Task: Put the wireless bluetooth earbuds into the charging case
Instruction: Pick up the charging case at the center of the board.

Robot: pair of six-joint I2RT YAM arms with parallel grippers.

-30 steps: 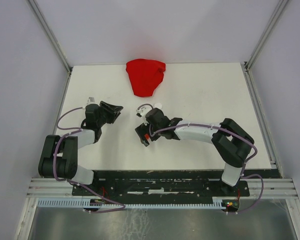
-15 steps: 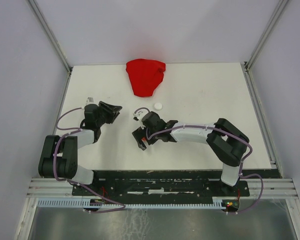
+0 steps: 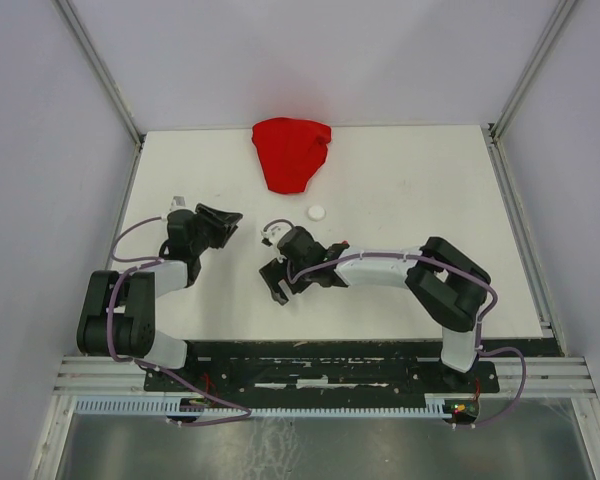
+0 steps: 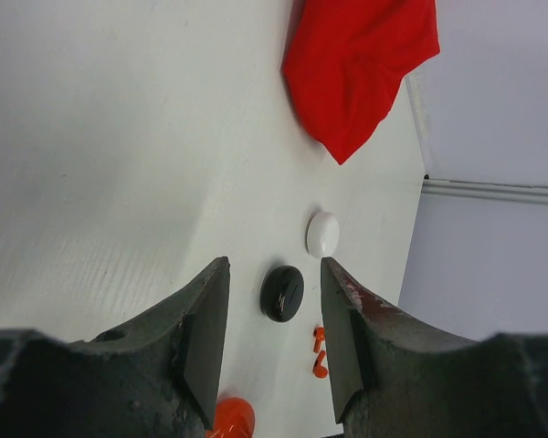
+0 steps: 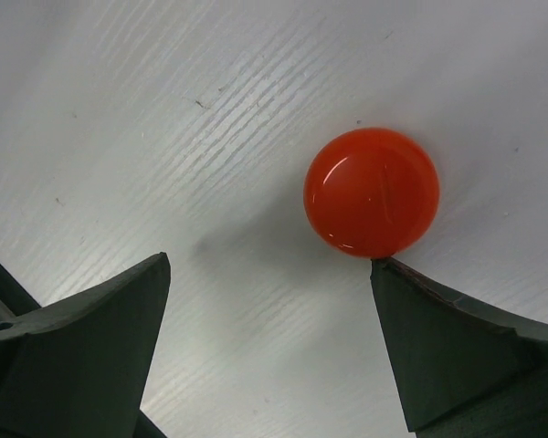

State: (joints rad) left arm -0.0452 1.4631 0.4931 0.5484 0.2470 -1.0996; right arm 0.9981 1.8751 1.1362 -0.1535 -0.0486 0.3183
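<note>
Logging items by distance from the red cloth (image 3: 292, 152): white case (image 4: 322, 234), near it; black case (image 4: 281, 292), farther off; two red earbuds (image 4: 319, 351) loose on the table (image 3: 410, 190), farther still, outside any case; red case (image 5: 372, 192), farthest. Left gripper (image 3: 226, 220) — jaws partly apart, holding nothing. Right gripper (image 5: 269, 274) — jaws spread wide, red case at one fingertip, unclamped.
</note>
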